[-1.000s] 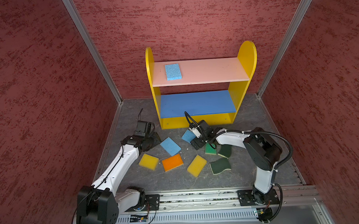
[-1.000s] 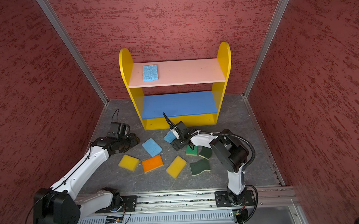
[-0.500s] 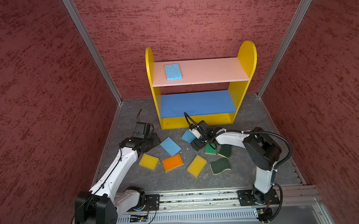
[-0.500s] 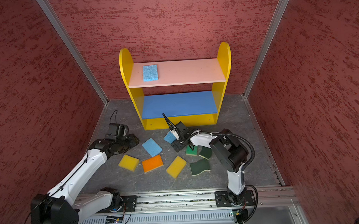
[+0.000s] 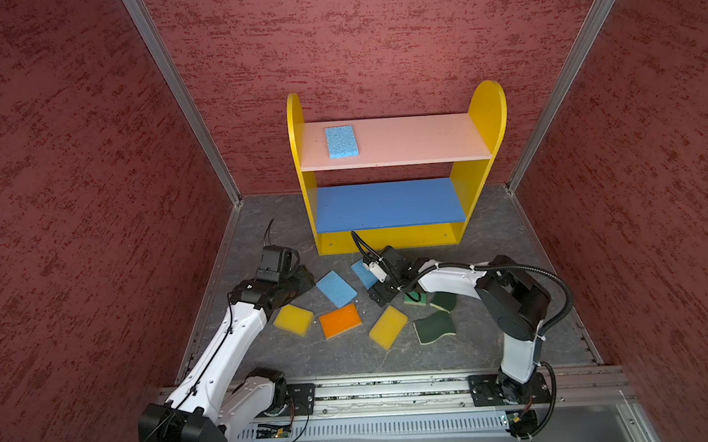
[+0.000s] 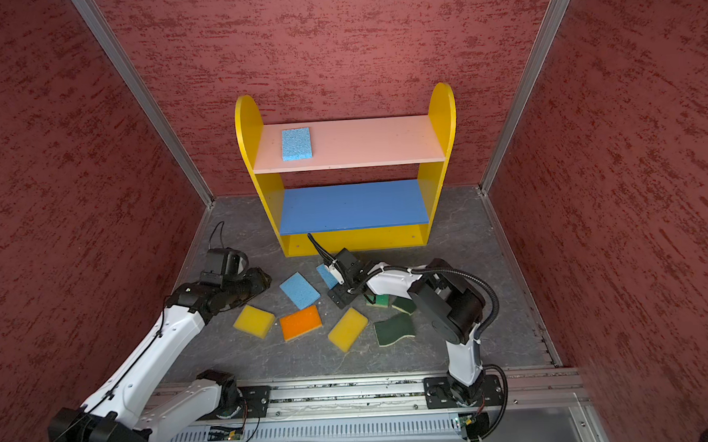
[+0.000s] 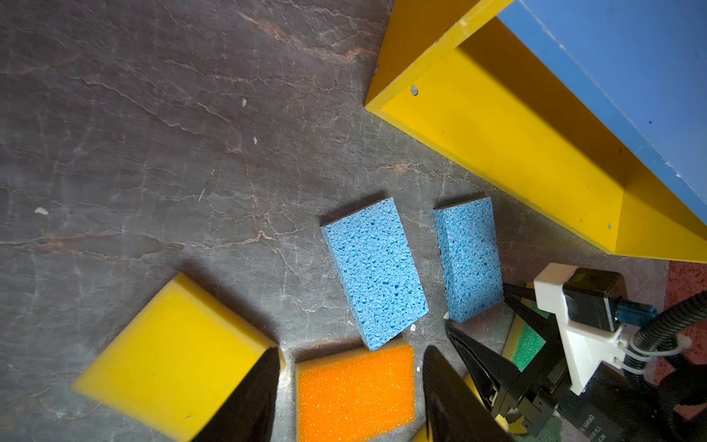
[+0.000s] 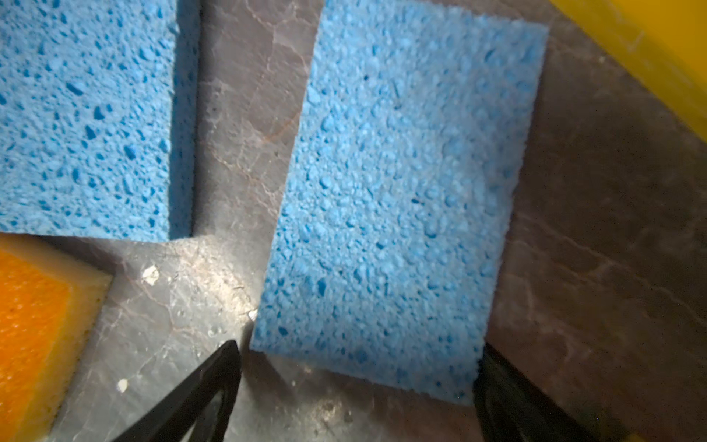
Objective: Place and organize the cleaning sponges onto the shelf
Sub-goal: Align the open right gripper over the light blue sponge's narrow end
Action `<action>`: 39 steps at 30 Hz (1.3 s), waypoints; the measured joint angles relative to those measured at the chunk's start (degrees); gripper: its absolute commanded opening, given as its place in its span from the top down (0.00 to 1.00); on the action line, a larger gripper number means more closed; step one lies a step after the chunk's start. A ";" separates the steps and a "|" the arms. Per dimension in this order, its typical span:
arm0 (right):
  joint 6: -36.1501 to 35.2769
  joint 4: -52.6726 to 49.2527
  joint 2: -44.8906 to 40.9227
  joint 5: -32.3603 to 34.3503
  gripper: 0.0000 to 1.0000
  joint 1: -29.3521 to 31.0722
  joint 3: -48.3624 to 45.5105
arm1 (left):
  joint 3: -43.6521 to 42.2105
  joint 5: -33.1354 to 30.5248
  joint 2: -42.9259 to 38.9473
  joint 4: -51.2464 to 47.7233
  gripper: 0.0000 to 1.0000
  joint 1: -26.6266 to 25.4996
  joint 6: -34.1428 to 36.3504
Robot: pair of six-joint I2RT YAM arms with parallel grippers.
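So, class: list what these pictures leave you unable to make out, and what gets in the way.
Bright green-topped sponge: in both top views, partly under the right arm.
Shelf's bottom level: in both top views, mostly covered by the blue board.
Orange-topped sponge: right wrist view, cut off by the edge.
Whether the right hand touches the blue sponge: right wrist view, blurred.

Shelf (image 5: 486, 111) top: 1 blue sponge (image 5: 341, 141); floor (image 5: 343, 366): 8 sponges (image 5: 340, 320).
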 measured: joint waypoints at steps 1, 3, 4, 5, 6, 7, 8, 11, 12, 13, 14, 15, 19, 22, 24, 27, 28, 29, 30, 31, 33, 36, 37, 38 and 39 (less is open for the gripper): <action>0.52 0.00 0.00 0.02 0.01 0.00 0.04 | -0.15 0.00 -0.04 -0.13 0.39 0.00 -0.02; 1.84 0.07 0.13 0.00 0.01 0.00 0.28 | -0.26 0.00 -0.04 -0.46 0.39 0.00 -0.04; 2.51 0.15 0.22 -0.02 0.01 0.00 0.44 | -0.26 0.00 -0.04 -0.50 0.39 0.00 -0.07; 3.34 0.44 0.28 -0.07 0.01 0.00 0.50 | -0.26 0.00 -0.04 -0.48 0.39 0.00 -0.07; 4.02 0.61 0.28 -0.07 0.01 0.02 0.50 | -0.26 0.00 -0.04 -0.50 0.39 0.00 -0.09; 4.74 0.81 0.28 -0.04 0.01 0.04 0.50 | -0.26 0.00 -0.04 -0.52 0.39 0.00 -0.11; 5.42 0.96 0.33 0.07 0.01 0.04 0.50 | -0.26 0.00 -0.04 -0.50 0.39 0.00 -0.11; 6.75 1.49 0.74 1.29 0.01 0.07 0.72 | -0.26 0.00 -0.04 -0.50 0.39 0.00 -0.13; 6.97 1.62 1.01 1.55 0.01 0.09 0.96 | -0.26 0.00 -0.04 -0.50 0.39 0.00 -0.13; 7.06 1.84 1.29 1.92 0.01 0.11 1.22 | -0.26 0.00 -0.04 -0.50 0.39 0.00 -0.13; 7.26 2.05 1.53 2.21 0.01 0.15 1.46 | -0.26 0.00 -0.04 -0.50 0.39 0.00 -0.13; 7.30 2.19 1.73 2.47 0.01 0.17 1.60 | -0.26 0.00 -0.04 -0.50 0.39 0.00 -0.13; 7.52 3.04 2.14 3.85 0.01 0.37 1.64 | -0.26 0.00 -0.04 -0.50 0.39 0.00 -0.13; 7.52 3.32 2.49 5.01 0.01 0.57 1.84 | -0.26 0.02 0.02 -0.50 0.39 0.00 -0.13; 7.50 3.34 2.75 5.75 0.02 0.83 2.01 | -0.26 0.02 0.07 -0.50 0.39 0.00 -0.11; 7.63 3.48 2.80 6.54 0.03 1.16 2.01 | -0.26 0.00 0.07 -0.50 0.39 0.00 -0.13; 7.67 3.48 2.80 6.62 0.03 1.25 2.01 | -0.26 0.00 0.07 -0.52 0.39 0.00 -0.13; 7.72 3.54 2.84 6.67 0.04 1.31 2.01 | -0.26 0.00 0.07 -0.50 0.39 0.00 -0.13; 7.76 3.72 2.93 6.69 0.05 1.42 2.01 | -0.26 0.02 0.07 -0.50 0.39 0.00 -0.13; 7.87 3.98 3.04 6.78 0.07 1.60 2.03 | -0.26 0.02 0.07 -0.50 0.39 0.00 -0.13; 8.09 4.57 3.39 6.99 0.08 1.92 2.16 | -0.26 0.02 0.07 -0.50 0.39 0.00 -0.15; 8.70 5.42 4.42 7.69 0.12 2.54 3.13 | -0.26 0.02 0.07 -0.50 0.40 0.00 -0.17; 8.85 5.62 4.70 7.96 0.13 2.73 3.43 | -0.26 0.02 0.07 -0.50 0.40 0.00 -0.17; 8.96 5.77 4.92 8.15 0.14 2.89 3.63 | -0.26 0.02 0.04 -0.50 0.39 0.00 -0.17; 9.05 5.97 5.03 8.37 0.15 3.04 3.69 | -0.26 0.02 0.00 -0.50 0.39 0.00 -0.20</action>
